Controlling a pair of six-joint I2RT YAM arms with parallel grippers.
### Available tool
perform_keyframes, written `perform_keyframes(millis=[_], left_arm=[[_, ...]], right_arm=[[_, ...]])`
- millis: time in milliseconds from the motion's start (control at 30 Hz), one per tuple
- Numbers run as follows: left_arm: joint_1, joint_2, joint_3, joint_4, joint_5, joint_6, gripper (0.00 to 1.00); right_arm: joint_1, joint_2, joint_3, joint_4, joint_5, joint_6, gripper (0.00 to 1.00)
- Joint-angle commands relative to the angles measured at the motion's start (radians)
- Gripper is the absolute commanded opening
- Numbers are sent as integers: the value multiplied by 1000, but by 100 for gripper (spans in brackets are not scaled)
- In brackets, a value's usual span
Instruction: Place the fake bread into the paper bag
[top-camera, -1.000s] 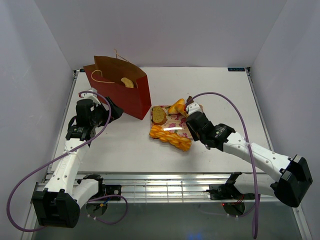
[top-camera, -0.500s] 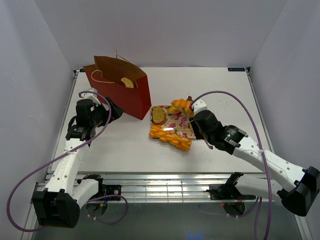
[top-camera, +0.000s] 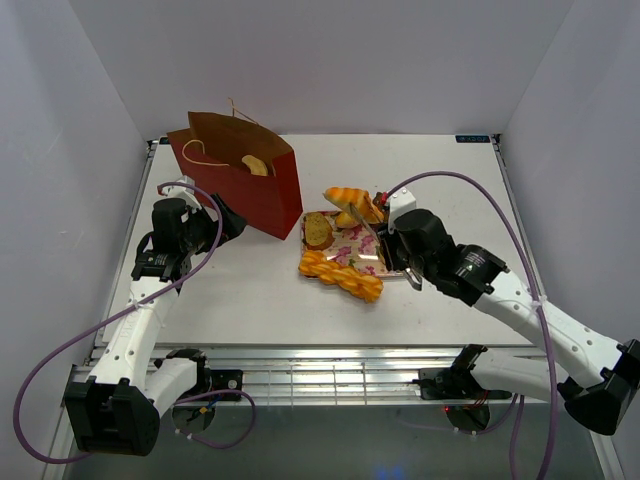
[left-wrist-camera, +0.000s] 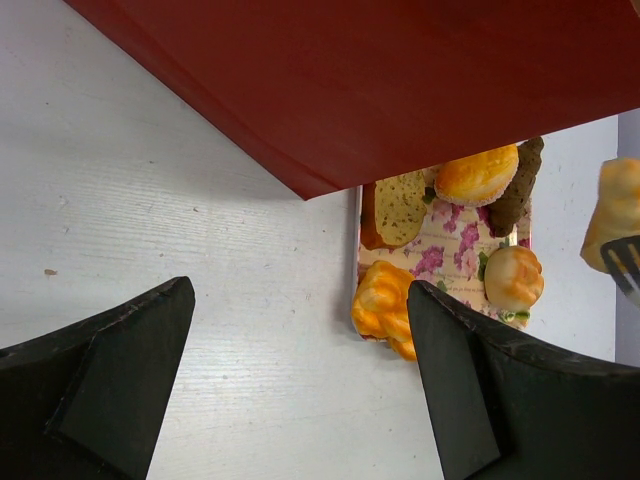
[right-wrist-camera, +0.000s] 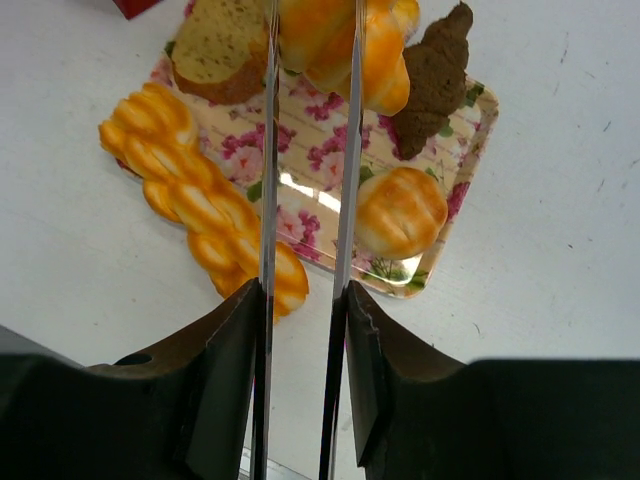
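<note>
- Whereas a second ago it sat low over the floral tray (top-camera: 386, 271), the right claw (top-camera: 388, 246) in the top view now rides higher and nearer the paper bag (top-camera: 250, 195). It is clamped on a golden striped pastry (top-camera: 348, 196) that is lifted clear of the tray. One more piece is on its way, and the carry to the bag's mouth looks like the next move.
- In the same view the bag stands upright at the far left of the tabletop (top-camera: 420, 170) with a pale piece (top-camera: 255, 165) already inside. A toast slice (top-camera: 318, 230) lies on the tray, and a twisted loaf (top-camera: 340, 275) lies across its near-left edge.
- In the left wrist view, the left claw (left-wrist-camera: 300, 290) has its fingers apart with nothing between them, and the bag's red wall is just beyond. The tray holds the toast, a round bun (left-wrist-camera: 477, 175), a brown croissant (left-wrist-camera: 515, 190) and a small roll (left-wrist-camera: 513, 278).
- In the right wrist view, the thin fingers pinch the pastry above the tray, with the loaf, roll and brown croissant below.
</note>
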Motion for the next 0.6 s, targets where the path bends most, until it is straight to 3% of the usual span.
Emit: perform_keyframes(millis=[0, 567], left_arm=[[-3, -16, -4, 19, 5, 1, 98], [-4, -13, -4, 19, 8, -2, 98]], right_arm=[[5, -4, 96, 82, -62, -2, 17], [5, 231, 457, 249, -277, -2, 23]])
